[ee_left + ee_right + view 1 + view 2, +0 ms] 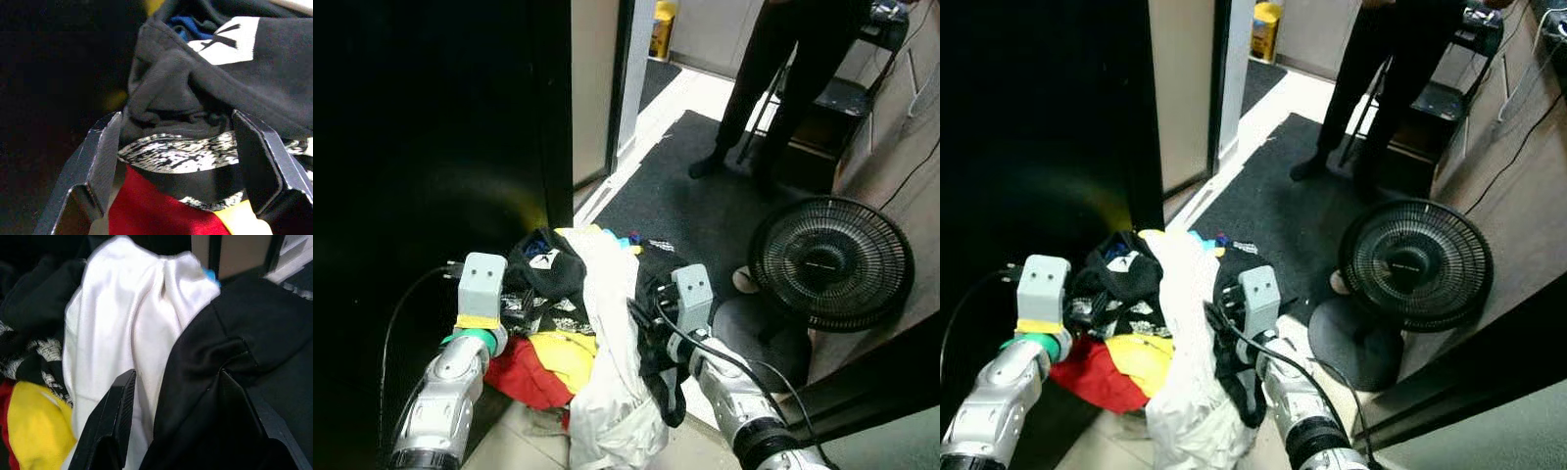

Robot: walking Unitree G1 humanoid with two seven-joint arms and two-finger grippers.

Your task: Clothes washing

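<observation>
the pile of clothes [578, 323] lies on the floor [524, 446] straight ahead of me, against the dark door [431, 147], with both my arms reaching into it from either side. its long white garment [612, 352] runs away from me down the middle, between my two grippers. my left gripper [176, 161] has its fingers spread wide around a black garment [205, 83] and a patterned cloth [171, 152], not closed on them. my right gripper [176, 416] is likewise parted, its fingers straddling the edge of a black cloth [244, 333] just beside the white garment. the right looks nearer to the white piece.
</observation>
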